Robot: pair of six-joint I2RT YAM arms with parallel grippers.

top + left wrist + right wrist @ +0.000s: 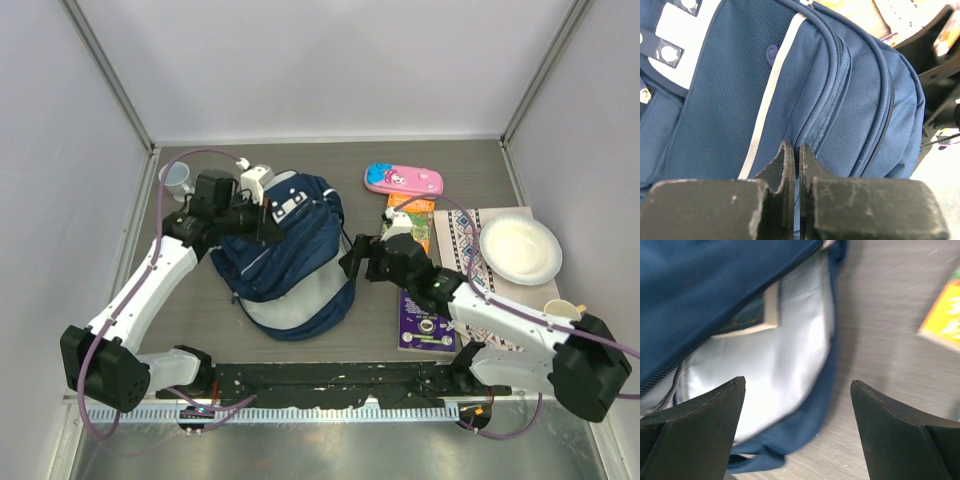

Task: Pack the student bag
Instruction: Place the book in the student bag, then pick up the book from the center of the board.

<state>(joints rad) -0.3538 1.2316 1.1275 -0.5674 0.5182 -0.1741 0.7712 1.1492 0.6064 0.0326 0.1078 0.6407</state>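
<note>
Your left pincer (794,150) clenched the large navy blue fabric student bag (290,250), seemingly propping its mouth open, while your right pincer (797,385) gaped empty near the dark book (750,315) inside.

Left fingers (784,172) pinched together, right fingers (700,415) spread wide.

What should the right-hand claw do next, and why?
Probably draw back toward the orange-covered book: the right gripper hangs open and empty, a dark-covered book already lies inside the large navy blue fabric backpack, and the left gripper is shut against its fabric.
</note>
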